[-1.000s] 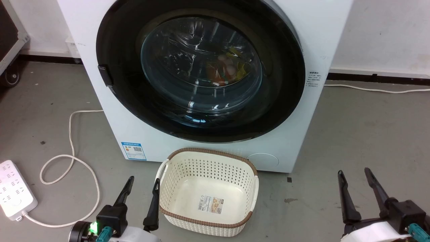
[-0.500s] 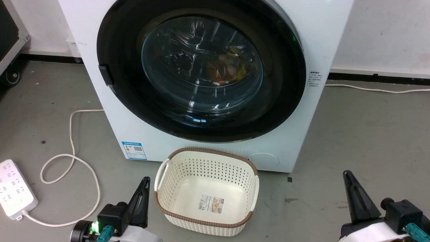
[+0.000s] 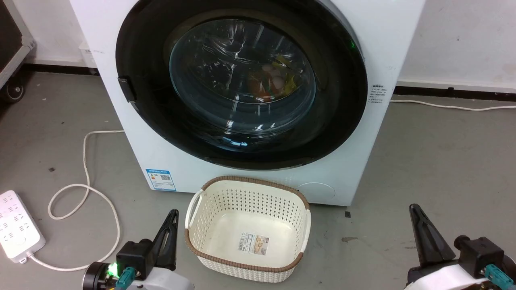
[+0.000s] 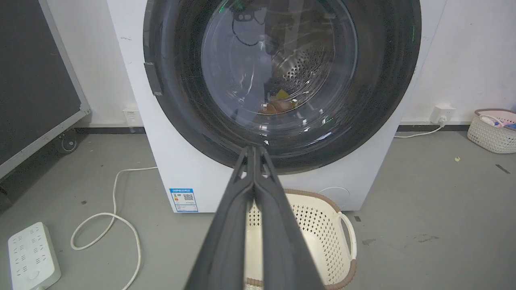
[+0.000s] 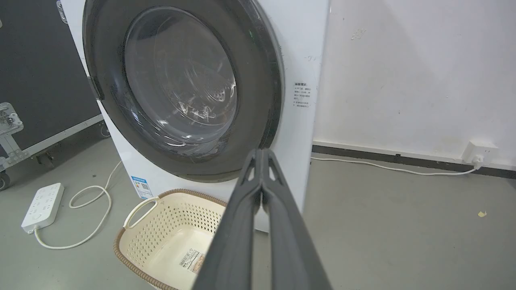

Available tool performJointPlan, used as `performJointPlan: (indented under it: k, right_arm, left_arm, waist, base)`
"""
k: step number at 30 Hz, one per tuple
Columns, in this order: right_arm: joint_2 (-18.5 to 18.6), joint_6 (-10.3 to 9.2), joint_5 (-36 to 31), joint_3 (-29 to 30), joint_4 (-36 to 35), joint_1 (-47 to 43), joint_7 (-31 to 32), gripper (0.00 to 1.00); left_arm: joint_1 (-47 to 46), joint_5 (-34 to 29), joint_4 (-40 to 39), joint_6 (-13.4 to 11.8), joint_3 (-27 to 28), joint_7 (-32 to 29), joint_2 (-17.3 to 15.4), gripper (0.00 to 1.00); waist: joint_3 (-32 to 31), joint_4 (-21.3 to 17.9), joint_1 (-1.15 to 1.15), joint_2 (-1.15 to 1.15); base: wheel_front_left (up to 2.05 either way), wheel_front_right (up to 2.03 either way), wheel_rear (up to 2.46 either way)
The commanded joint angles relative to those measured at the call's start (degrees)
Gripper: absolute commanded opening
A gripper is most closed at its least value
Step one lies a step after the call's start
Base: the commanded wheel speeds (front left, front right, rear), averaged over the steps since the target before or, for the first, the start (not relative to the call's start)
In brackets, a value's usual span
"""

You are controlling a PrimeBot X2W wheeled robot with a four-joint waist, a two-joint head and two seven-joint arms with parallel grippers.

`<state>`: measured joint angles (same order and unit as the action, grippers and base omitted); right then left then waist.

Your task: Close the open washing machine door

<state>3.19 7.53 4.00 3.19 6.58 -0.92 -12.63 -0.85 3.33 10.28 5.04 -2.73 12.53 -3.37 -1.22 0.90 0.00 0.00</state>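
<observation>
The washing machine is a big white box standing in front of me. Its round door with the wide glossy black rim lies flat against the front, and coloured laundry shows through the glass bowl. The same door fills the upper left wrist view, and the door appears at an angle in the right wrist view. My left gripper is shut and empty at the lower left, beside the basket. My right gripper is shut and empty at the lower right, well away from the machine.
A cream perforated basket stands empty on the floor right before the machine. A white power strip and its looped cord lie at the left. Another basket sits far right by the wall. A dark wheeled case stands left.
Both grippers went from open to shut within the last second. Arms and door have stayed in place.
</observation>
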Motion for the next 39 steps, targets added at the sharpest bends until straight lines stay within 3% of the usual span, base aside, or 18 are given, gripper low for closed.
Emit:
performJointPlan:
  k: [1, 39]
  right_arm:
    - [-0.05, -0.01, -0.46, -0.15, -0.56, 0.15, 0.48, 0.00]
    - [-0.15, -0.02, -1.77, -1.27, -2.77, 0.43, 4.95, 0.00]
  left_arm:
    - [0.15, -0.34, -0.42, -0.33, 0.20, -0.44, -0.02, 0.00]
    - [0.41, -1.44, -4.04, -2.06, 1.13, -4.89, 0.17, 0.00]
  waist:
    - [0.01, -0.01, 0.00, 0.00]
    - [0.46, -0.34, 0.00, 0.00]
  base:
    - [0.00, 0.00, 0.00]
    - [0.00, 0.00, 0.00]
